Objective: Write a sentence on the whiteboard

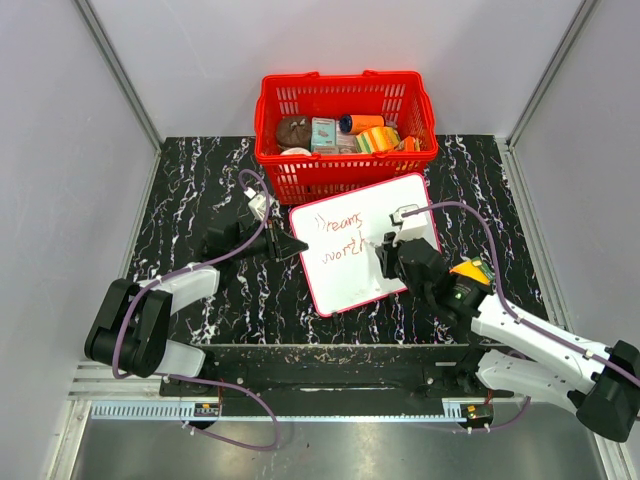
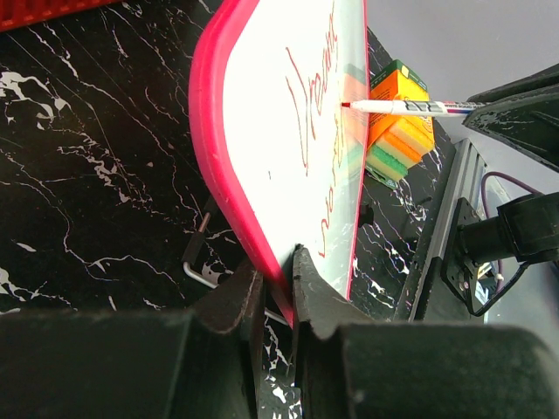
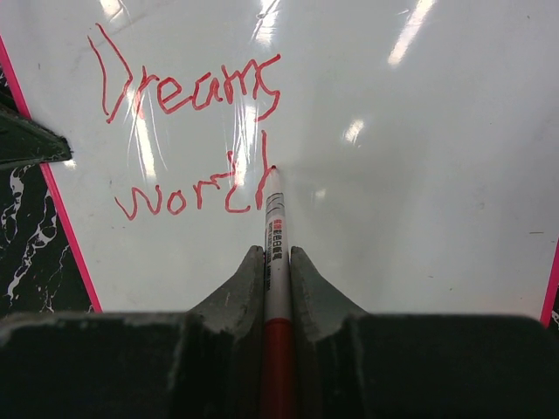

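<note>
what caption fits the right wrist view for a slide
Right gripper holds the marker tip on the whiteboard, red sentence midway through "worth"

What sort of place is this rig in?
Probably a lab test cell: plain grey panel walls on aluminium posts, a black marble-pattern tabletop, and a red basket of assorted props.

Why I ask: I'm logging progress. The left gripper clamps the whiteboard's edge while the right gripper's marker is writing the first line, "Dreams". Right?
Not the first line. In the right wrist view the right gripper has the marker tip at the end of the second line, "wort", under the finished "Dreams". The left gripper does clamp the whiteboard by its edge.
</note>
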